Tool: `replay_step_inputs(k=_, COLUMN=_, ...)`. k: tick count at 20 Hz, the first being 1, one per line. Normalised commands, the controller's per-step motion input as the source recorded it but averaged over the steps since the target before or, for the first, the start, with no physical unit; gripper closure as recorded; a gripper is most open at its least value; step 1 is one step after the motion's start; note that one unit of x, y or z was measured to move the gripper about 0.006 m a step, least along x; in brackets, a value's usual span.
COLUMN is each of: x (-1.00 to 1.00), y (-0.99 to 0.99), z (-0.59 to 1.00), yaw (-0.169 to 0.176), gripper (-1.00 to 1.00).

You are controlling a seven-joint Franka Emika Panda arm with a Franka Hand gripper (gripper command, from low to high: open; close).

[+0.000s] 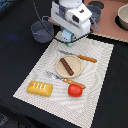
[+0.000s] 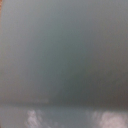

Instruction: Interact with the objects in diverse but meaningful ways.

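Arm low over mat's far edge, gripper (image 1: pixel 66 36) on pale-blue carton (image 1: pixel 67 35); finger opening cannot tell. Wrist view: only blurred blue-grey surface.

a pale striped mat (image 1: pixel 95 75) lies on a dark surface (image 1: pixel 15 55), filling the middle of the frame. at its centre a round tan plate (image 1: pixel 75 64) carries a brown sausage (image 1: pixel 66 66) lying diagonally. an orange-handled knife (image 1: pixel 80 56) lies just above the plate, an orange-handled fork (image 1: pixel 65 80) just below it. a loaf (image 1: pixel 40 88) sits at lower left of the mat, a tomato (image 1: pixel 75 90) to its right. a grey pot (image 1: pixel 41 30) stands at upper left, off the mat. the white arm (image 1: pixel 72 17) fills the top centre, low over a pale-blue carton (image 1: pixel 66 36); its pincer is hidden.
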Motion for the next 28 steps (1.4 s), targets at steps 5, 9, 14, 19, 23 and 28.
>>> replay_step_inputs(k=5, x=0.05, y=0.21, z=0.05, yaw=0.000, gripper=-1.00)
replay_step_inputs(k=9, x=0.03, y=0.26, z=0.77, yaw=0.011, gripper=-1.00)
replay_step_inputs(k=14, x=-0.09, y=0.14, z=1.00, yaw=0.001, gripper=-1.00)
replay_step_inputs(k=19, x=-0.02, y=-0.06, z=0.92, yaw=-0.011, gripper=-1.00)
replay_step_inputs(k=23, x=0.10, y=-0.39, z=0.50, yaw=-0.057, gripper=-1.00)
replay_step_inputs(k=28, x=0.10, y=-0.63, z=0.25, yaw=-0.089, gripper=-1.00)
